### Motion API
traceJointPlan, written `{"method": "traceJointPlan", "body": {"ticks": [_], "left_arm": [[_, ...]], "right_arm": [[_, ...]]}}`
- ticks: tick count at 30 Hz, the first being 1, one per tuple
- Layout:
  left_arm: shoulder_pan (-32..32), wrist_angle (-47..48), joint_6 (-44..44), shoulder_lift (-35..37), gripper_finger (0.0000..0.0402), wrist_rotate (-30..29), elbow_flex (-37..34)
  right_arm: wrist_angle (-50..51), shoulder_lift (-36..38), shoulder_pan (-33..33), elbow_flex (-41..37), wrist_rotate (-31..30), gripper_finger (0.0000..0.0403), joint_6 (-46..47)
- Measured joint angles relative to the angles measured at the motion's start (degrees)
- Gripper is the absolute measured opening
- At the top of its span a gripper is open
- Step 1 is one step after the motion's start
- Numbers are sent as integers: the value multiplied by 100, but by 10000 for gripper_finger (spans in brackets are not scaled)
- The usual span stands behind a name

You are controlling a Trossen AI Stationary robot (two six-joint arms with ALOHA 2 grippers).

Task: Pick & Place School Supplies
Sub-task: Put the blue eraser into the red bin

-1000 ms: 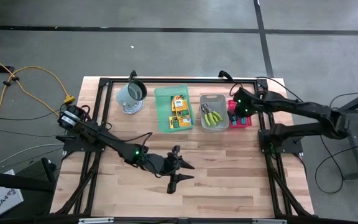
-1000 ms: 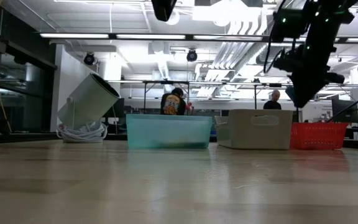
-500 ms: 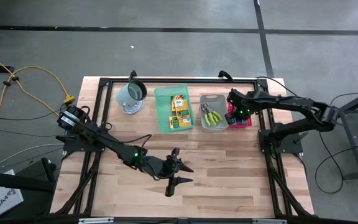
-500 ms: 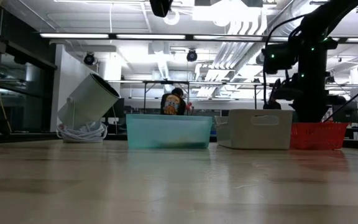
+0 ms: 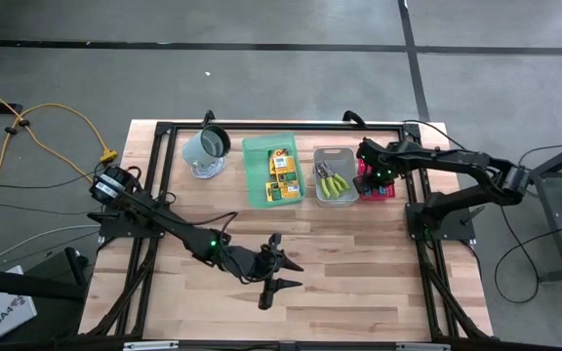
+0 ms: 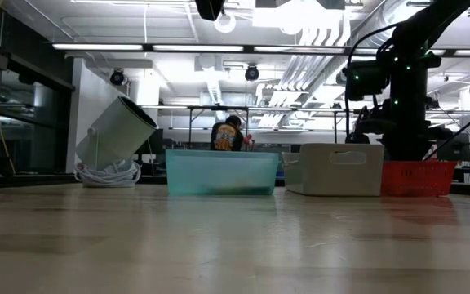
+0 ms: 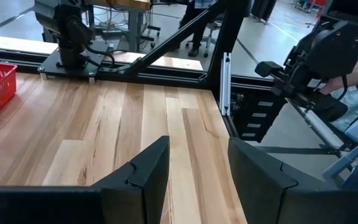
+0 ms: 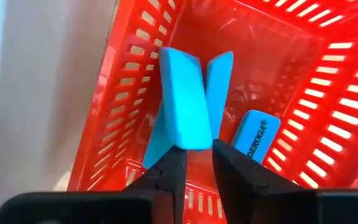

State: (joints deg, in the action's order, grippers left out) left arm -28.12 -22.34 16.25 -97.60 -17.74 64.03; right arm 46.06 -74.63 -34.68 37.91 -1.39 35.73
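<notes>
1. The right hand (image 8: 194, 163) is reaching down into the red tray (image 5: 380, 190) at the right end of the tray row, as the high view shows.
2. In the right wrist view, the right hand's fingers (image 8: 166, 177) are standing slightly apart, with the lower edge of a cyan-blue piece (image 8: 182, 102) sitting in the gap between their tips; whether the fingers are pressing on it cannot be told.
3. A second cyan-blue piece (image 8: 220, 87) is leaning against the first, the two forming a V just above the fingertips.
4. A third cyan-blue piece (image 8: 255, 138), bearing dark printed lettering, is lying on the red tray's (image 8: 328, 93) floor beside them.
5. The left hand (image 5: 273, 261) is hovering over the bare front part of the worktop (image 5: 359, 273), well apart from the trays, with its fingers (image 7: 145, 171) partly open and nothing between them.
6. The yellow-orange printed boxes (image 5: 281, 174) are lying in the green tray (image 5: 254, 171), in a row running front to back.
7. The two yellow-green-handled tools (image 5: 334, 181) are lying in the grey tray (image 5: 338, 153), between the green tray and the red tray.
8. The grey-green mug (image 5: 206, 146) is resting tilted on a white coil at the worktop's rear left, beside the green tray.
9. In the low view, a person (image 6: 228, 135) is standing in the room beyond the worktop.
</notes>
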Motion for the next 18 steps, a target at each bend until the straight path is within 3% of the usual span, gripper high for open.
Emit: {"method": "traceJointPlan", "body": {"ticks": [18], "left_arm": [[0, 3, 58, 0, 159, 0, 0]], "right_arm": [[-31, 118, 0, -4, 160, 65, -131]]}}
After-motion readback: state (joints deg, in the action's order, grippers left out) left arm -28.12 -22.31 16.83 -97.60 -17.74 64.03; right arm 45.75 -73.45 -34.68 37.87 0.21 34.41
